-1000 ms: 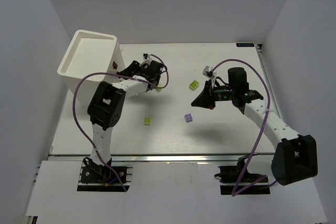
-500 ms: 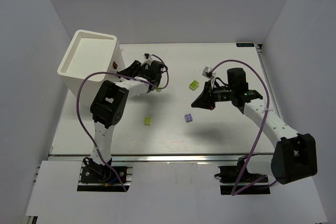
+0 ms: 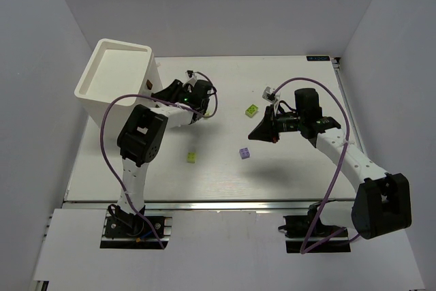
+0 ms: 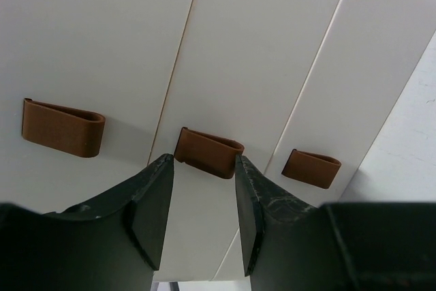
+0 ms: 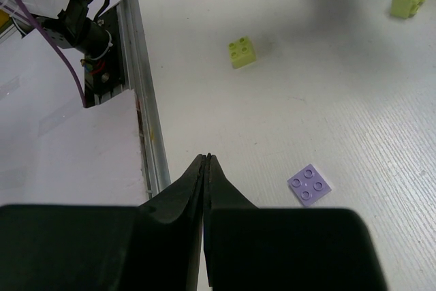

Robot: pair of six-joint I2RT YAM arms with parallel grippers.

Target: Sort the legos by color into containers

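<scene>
White tabletop [image 3: 225,168] carries scattered small studded plastic bricks, one lavender [image 5: 310,184], others yellow-green [image 5: 242,53]. Left arm's black fingers [image 4: 146,209], spread, flank the middle brown knob [image 4: 208,152] on the tall cream-white drawer box [image 3: 116,80]; its length spans their gap. Right arm's fingers [image 5: 187,189] hover clenched, empty, above the lavender brick.

Three cream-white drawers [image 4: 252,66] right in front of me, fronts level, each with a brown knob [image 4: 208,152], all in the tall box [image 3: 116,76]. Out on the bench [image 3: 218,185], well apart: a lavender lego [image 3: 244,153] studs up, a yellow-green lego [image 3: 193,157] to its left, and a yellow-green brick [image 3: 252,110] farther back.
</scene>
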